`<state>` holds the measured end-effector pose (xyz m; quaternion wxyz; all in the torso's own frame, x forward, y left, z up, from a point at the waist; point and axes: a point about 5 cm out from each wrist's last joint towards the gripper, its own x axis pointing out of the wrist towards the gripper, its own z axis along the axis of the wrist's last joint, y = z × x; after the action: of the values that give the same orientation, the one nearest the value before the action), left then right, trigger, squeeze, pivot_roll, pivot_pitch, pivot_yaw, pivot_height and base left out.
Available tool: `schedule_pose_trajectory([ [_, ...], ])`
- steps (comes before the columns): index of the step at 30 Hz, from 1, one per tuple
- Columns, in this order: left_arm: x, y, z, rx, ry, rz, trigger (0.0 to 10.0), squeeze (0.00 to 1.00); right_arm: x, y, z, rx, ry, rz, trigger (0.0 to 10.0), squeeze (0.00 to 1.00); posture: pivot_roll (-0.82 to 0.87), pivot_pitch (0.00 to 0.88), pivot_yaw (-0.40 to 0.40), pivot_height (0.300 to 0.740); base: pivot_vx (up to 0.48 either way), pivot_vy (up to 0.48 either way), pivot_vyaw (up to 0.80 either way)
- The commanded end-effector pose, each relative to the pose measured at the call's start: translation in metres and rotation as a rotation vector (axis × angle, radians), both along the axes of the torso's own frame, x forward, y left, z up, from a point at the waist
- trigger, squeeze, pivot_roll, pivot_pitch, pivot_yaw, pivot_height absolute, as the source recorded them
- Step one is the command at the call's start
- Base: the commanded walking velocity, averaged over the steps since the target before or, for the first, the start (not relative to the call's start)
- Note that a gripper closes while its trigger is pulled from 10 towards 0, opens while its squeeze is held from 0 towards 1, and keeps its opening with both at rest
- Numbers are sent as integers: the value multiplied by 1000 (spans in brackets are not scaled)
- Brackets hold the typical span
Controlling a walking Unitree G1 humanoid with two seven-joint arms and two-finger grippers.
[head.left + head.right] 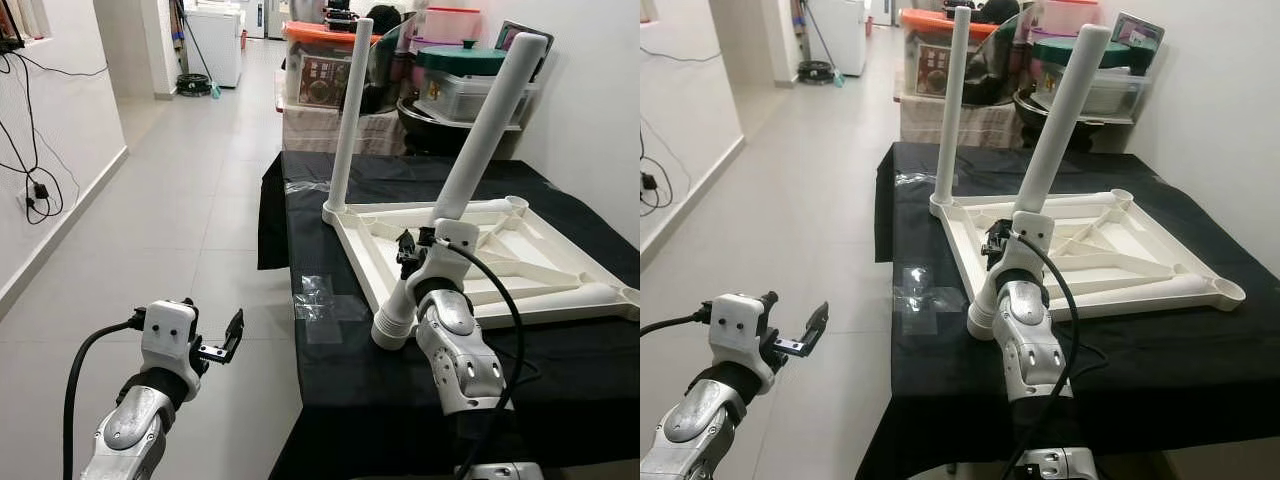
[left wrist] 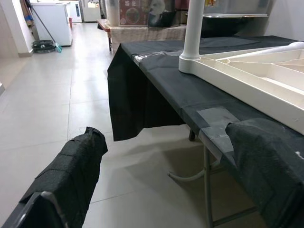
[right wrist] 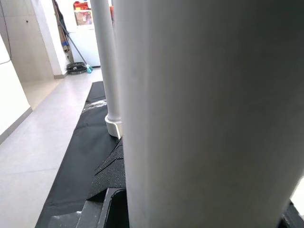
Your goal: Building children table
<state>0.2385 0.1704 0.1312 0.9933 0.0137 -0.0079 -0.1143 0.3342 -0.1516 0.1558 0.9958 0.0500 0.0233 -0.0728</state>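
Note:
A white table top (image 1: 545,305) lies upside down on the black-clothed table (image 1: 400,400). One white leg (image 1: 350,110) stands upright in its far-left corner. A second white leg (image 1: 490,120) leans to the right, its ribbed lower end (image 1: 392,330) at the top's near-left corner; I cannot tell whether it sits in the socket. My right gripper (image 1: 418,248) is shut on this leg low down, and the leg (image 3: 209,114) is very close in the right wrist view. My left gripper (image 1: 228,340) hangs open over the floor left of the table, its fingers (image 2: 71,175) holding nothing.
Plastic storage bins (image 1: 320,60) and a green-lidded container (image 1: 460,75) crowd a low table behind. Clear tape (image 1: 320,300) patches the cloth near its left edge. Open tiled floor (image 1: 180,220) runs along the left, beside a wall with hanging cables (image 1: 35,190).

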Motion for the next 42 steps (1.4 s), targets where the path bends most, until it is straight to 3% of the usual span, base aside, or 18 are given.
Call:
schedule_pose_trajectory([
  [1,2,1,-4,-8,29,8,10000,0,-15,-10,-62,-24,282,-56,10000,0,67,0,-67,740,0,0,0],
  [8,3,2,-4,-20,26,17,10000,0,-14,-10,-62,-23,273,-53,10000,0,69,0,-65,740,0,411,0],
  [23,5,-1,-8,64,44,-6,10000,0,-14,-9,-64,-20,278,-42,10000,0,63,0,-57,740,0,0,0],
  [42,7,-1,-7,52,37,-4,10000,0,-12,-9,-65,-25,272,-40,10000,0,65,0,-61,740,0,-144,0],
])
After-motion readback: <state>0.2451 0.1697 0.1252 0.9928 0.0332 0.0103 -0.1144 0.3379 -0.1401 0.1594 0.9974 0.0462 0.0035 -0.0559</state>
